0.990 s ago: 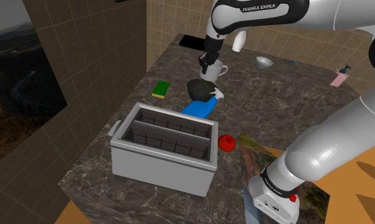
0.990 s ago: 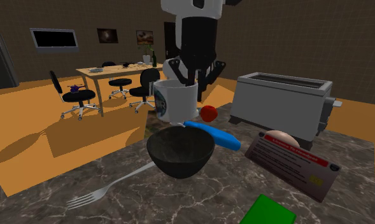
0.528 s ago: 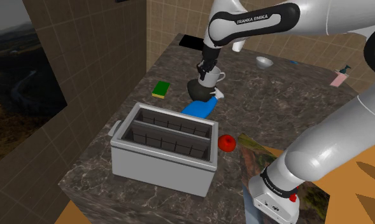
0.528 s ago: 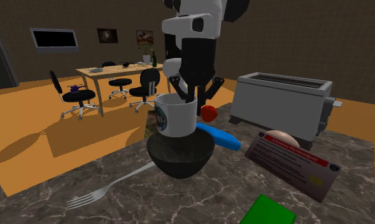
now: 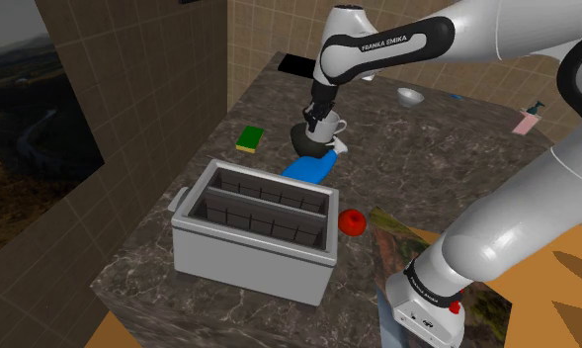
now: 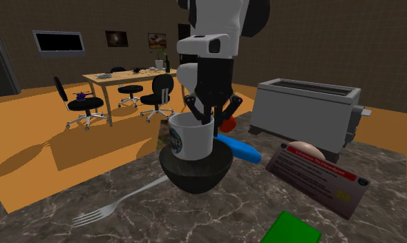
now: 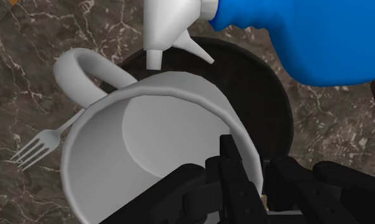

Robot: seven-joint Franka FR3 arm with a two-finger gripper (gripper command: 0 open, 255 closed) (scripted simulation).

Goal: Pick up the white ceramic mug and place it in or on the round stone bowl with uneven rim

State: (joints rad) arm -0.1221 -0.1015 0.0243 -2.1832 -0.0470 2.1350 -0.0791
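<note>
Starting at the second exterior view's left, the silver metal fork (image 6: pixel 119 203) is lying on the dark marbled stone surface (image 6: pixel 215 221), its handle running toward the bowl, and I am leaving it alone. Next along, the white ceramic mug with a round dark emblem (image 6: pixel 190 137) is sitting low inside the round black bowl (image 6: pixel 195 176). The black two-finger tool (image 6: pixel 209 116) is clamping the mug's wall, one finger inside the rim and one outside. I cannot tell whether the mug's base is resting on the bowl's floor. My judgement is to ease straight down until it settles, part the fingers gently, then lift vertically so the inner finger is not dragging the mug over. Further right, the blue bottle with a white nozzle (image 6: pixel 240 148) is lying just beside the bowl, and I am keeping the mug off that nozzle. A second ago the mug was hanging clear above the bowl. Half a second ago its base was just dipping in. Now the arm has come lower, while fork and bottle are lying unmoved.
</note>
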